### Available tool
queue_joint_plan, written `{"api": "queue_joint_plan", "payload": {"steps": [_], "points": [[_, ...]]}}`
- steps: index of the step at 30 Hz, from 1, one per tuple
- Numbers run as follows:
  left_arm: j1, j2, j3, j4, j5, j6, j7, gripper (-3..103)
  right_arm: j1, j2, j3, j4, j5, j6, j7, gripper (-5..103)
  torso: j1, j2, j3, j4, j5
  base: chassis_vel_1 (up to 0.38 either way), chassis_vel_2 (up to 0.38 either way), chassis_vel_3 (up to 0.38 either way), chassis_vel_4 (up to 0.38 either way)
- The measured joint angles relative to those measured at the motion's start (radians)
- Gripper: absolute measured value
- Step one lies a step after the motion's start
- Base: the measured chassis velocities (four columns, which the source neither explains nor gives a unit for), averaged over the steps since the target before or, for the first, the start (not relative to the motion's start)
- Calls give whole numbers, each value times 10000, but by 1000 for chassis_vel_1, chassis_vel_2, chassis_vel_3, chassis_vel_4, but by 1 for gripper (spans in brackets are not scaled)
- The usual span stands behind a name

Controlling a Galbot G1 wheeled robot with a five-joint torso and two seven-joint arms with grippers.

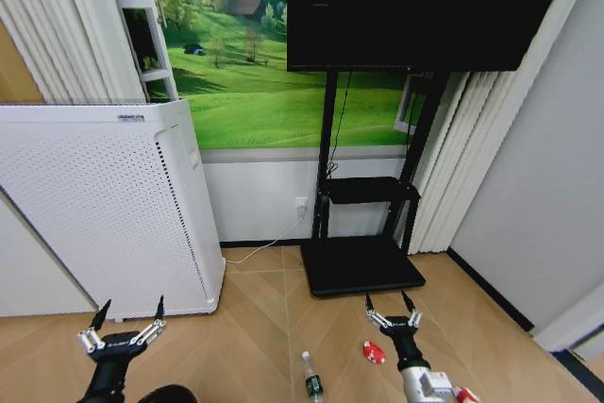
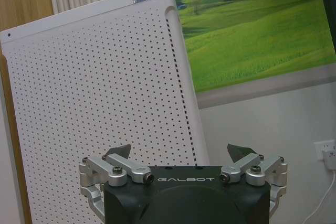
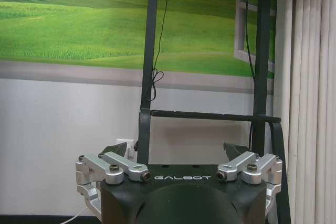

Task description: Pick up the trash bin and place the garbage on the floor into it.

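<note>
One clear bottle [image 1: 311, 377], one red packet [image 1: 375, 353], one white appliance [image 1: 113, 205], one dark screen [image 1: 415, 7], two tools

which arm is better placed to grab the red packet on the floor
Probably the right. The open right gripper hangs just above the red packet, while the open left gripper sits far across, by the white appliance.

"GALBOT" stands on left end effector [image 2: 179, 163] and right end effector [image 3: 178, 162].

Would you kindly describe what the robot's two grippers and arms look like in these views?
The left gripper and right gripper match: a black housing lettered GALBOT in the wrist views, silver metal linkages with dark screws, and two black pointed fingertips. The left arm is black; the right arm carries a light grey segment.
</note>
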Motion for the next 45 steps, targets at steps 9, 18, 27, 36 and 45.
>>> {"api": "queue_joint_plan", "payload": {"steps": [9, 18, 27, 36, 45], "points": [[-1, -43, -50, -9, -159, 10, -15, 100, 18, 70, 5, -35, -16, -5, -1, 100, -121, -376, -256, 0, 0, 0, 0, 0, 0], [21, -109, -171, -27, -333, 19, -27, 100, 56, 76, -14, -104, -37, -5, -6, 100, -245, -719, -474, 0, 0, 0, 0, 0, 0], [-3, -143, -171, -9, -405, 45, -49, 100, 88, 32, 23, -132, -30, -8, 2, 100, -343, -1074, -731, 0, 0, 0, 0, 0, 0], [27, -157, -249, 32, -464, 48, -58, 100, 103, 37, 56, -157, -31, -17, 37, 100, -453, -1453, -1001, 0, 0, 0, 0, 0, 0], [41, -165, -199, 39, -466, 81, -68, 100, 77, 59, 68, -166, -38, -10, 49, 100, -554, -1840, -1286, 0, 0, 0, 0, 0, 0]]}}
